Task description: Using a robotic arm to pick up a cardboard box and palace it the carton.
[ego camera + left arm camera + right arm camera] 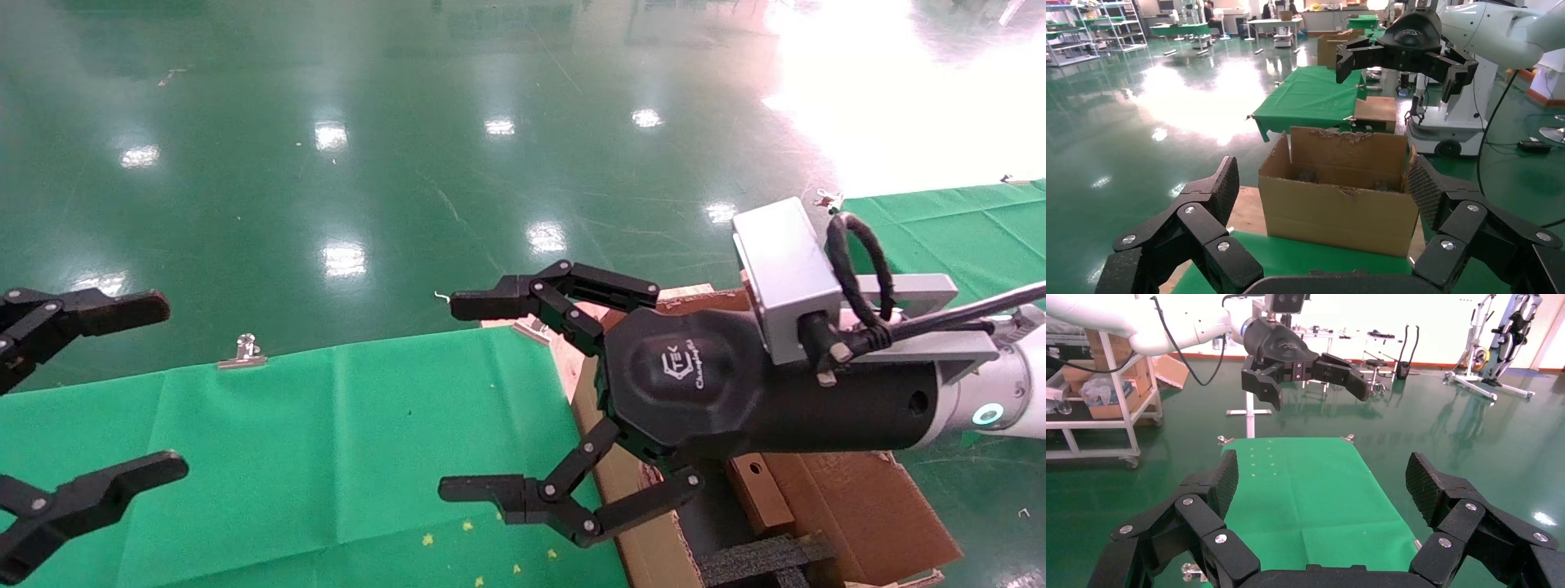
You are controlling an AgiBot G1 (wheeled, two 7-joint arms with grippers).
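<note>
A glossy green workshop floor is reflecting ceiling lights behind a table draped in green cloth, which a metal clip is pinning at its far edge. The right gripper of the robotic arm, white with a glowing green ring and a grey camera block on top, is hanging above the table's right end with its black linked fingers spread wide and nothing between them. Just under and beside its black body the carton is standing off the table's right edge, its tall ragged flaps up and black foam inserts showing inside. The left gripper is reaching in over the table's left side, its fingers likewise spread apart and empty. In the left wrist view the carton is sitting straight ahead beyond the table's end, with the right gripper hovering above it. In the right wrist view the green table is stretching away bare, with the left gripper held open above its far end. Another cardboard box is appearing beyond the carton in the left wrist view.
</note>
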